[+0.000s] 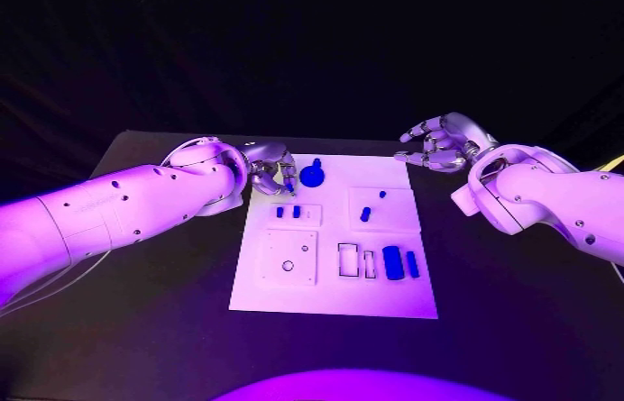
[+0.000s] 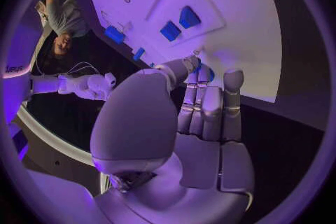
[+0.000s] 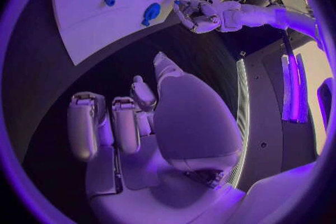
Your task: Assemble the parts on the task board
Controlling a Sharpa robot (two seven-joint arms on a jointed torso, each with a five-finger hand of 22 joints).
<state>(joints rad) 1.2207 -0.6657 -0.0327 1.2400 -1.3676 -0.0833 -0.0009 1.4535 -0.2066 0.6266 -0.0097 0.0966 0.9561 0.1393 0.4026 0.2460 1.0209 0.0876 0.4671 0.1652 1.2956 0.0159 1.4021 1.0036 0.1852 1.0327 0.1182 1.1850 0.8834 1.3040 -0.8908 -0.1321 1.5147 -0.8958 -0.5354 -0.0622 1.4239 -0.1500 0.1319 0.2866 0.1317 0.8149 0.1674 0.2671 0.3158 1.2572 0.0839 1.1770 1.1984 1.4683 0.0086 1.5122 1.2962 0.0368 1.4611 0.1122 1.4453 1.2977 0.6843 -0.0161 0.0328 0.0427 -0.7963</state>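
Note:
The white task board [image 1: 335, 293] lies in the middle of the black table. A rounded blue part [image 1: 312, 173] stands near its far left corner. My left hand [image 1: 270, 170] is right beside that part; in the left wrist view blue [image 2: 209, 74] shows just behind its fingertips [image 2: 190, 65], and I cannot tell whether they grip it. Two small blue parts [image 1: 288, 211] sit in a raised block, and another [image 1: 365, 213] sits in the block beside it. Two long blue parts [image 1: 393, 262] lie at the right. My right hand [image 1: 445, 144] hovers off the far right corner, fingers loosely bent, holding nothing.
A square panel with two holes [image 1: 289, 257] and two empty rectangular slots [image 1: 349, 259] are on the board's near half. A tiny blue part [image 1: 382, 194] sits in the far right block. Bare black table [image 1: 520, 329] surrounds the board.

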